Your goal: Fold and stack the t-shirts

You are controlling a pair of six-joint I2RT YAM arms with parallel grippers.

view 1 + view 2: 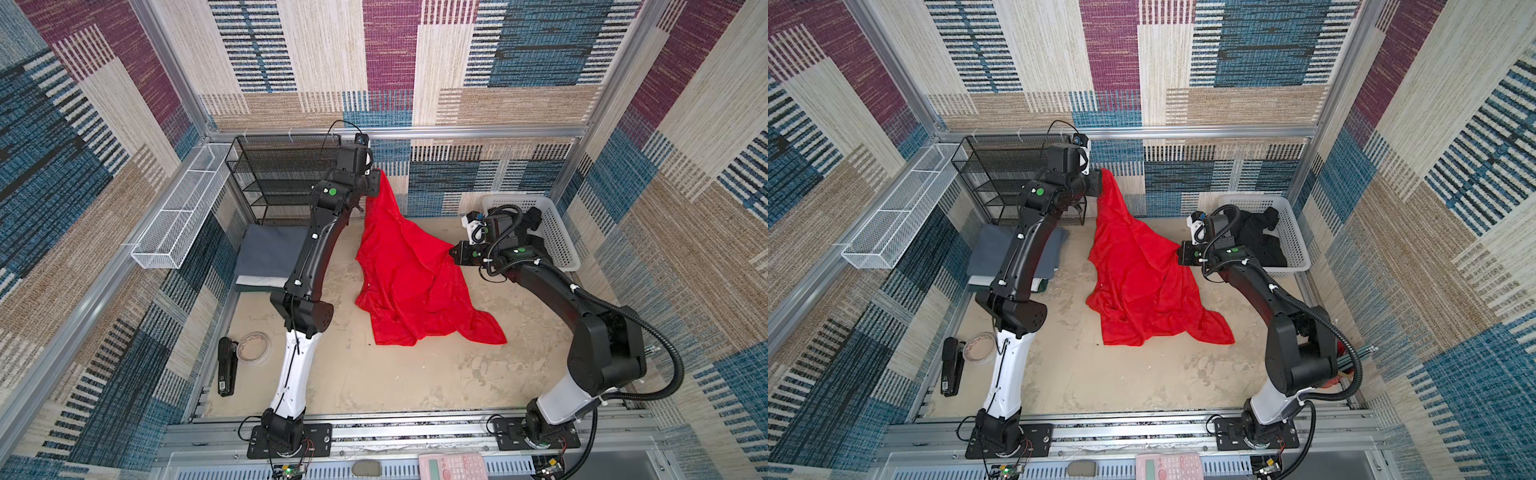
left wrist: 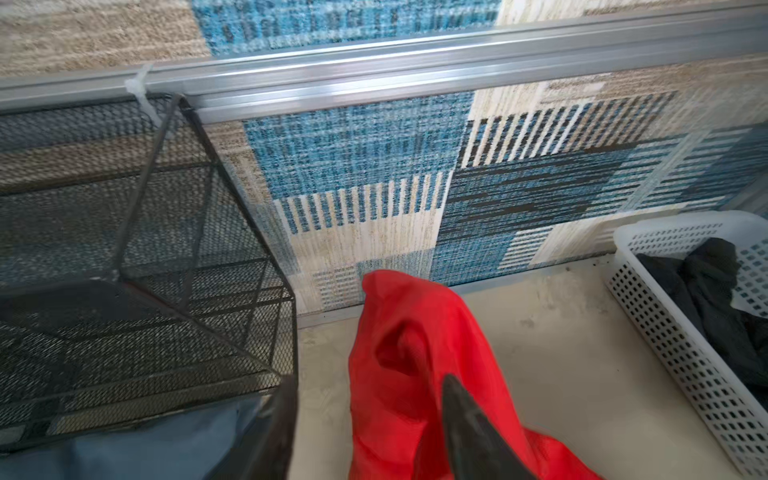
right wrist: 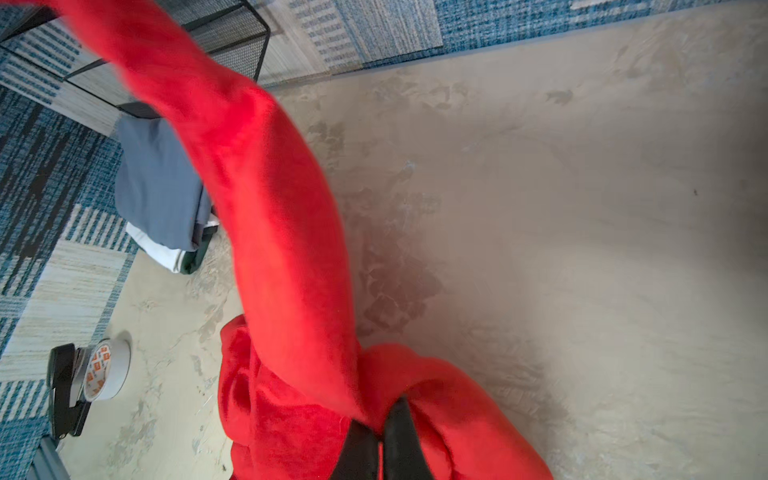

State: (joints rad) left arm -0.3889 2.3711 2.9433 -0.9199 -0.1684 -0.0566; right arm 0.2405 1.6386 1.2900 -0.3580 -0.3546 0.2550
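Right wrist view: rumpled red t-shirt [image 3: 282, 216] in clamped right gripper [image 3: 380, 430]; left gripper [image 2: 368, 382] wide apart.

We're looking into a robotics lab cell: an aluminium extrusion frame [image 1: 395, 132] is boxing in carpet-tile walls [image 1: 324, 54] (patchwork blues, purples), with arm base plates [image 1: 320, 438] sitting bolted to a front rail [image 1: 415, 432].

- Red t-shirt [image 1: 409, 274]: one.
- Stacked t-shirts [image 3: 158, 183]: three (grey, white, dark green).
- Black cloth [image 1: 1260, 241]: one heap.
- Robot arms: two (left arm [image 1: 309, 245], right arm [image 1: 590, 328]).
- White basket [image 1: 1295, 237], black mesh rack [image 1: 282, 166], white wire tray [image 1: 178, 224], stapler [image 1: 227, 365], tape roll [image 3: 104, 370], calculator [image 1: 453, 467]: one each.
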